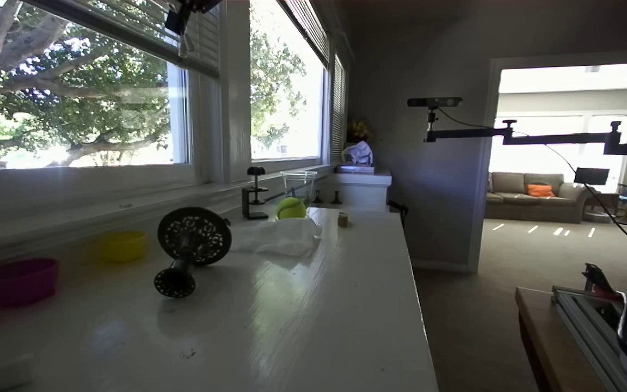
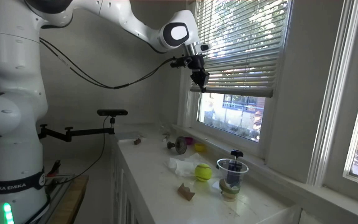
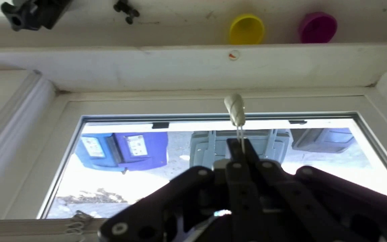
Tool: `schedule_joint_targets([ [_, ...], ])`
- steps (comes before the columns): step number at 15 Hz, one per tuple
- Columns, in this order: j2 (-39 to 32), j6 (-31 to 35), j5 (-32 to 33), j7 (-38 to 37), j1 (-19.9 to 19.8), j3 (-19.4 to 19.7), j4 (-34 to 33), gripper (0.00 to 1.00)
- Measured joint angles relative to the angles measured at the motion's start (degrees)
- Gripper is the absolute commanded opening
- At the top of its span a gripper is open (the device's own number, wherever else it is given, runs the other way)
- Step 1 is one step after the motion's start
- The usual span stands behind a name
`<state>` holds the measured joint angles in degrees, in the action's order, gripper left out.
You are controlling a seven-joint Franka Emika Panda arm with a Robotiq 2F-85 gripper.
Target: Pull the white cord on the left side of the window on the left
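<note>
We judge the thin white two-strand cord (image 3: 242, 136) light, limp and possibly slippery; best pinched just above its cream tapered tassel (image 3: 235, 109), which we expect to block slippage. Cord hangs before the wide white-framed window (image 3: 180, 106). We note the black two-fingered gripper (image 3: 242, 144) clenched, apparently on the cord, tassel dangling just below its fingertips (image 3: 232, 148).

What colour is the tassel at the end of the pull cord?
Off-white, slightly creamy; the tassel shows best in the wrist view.
</note>
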<state>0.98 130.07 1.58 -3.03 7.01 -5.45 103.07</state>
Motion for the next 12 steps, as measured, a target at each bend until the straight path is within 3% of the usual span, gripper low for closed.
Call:
schedule_joint_targets([
  [12, 0.6, -3.5, 4.3, -4.2, -5.6, 4.3, -2.9, 0.0],
])
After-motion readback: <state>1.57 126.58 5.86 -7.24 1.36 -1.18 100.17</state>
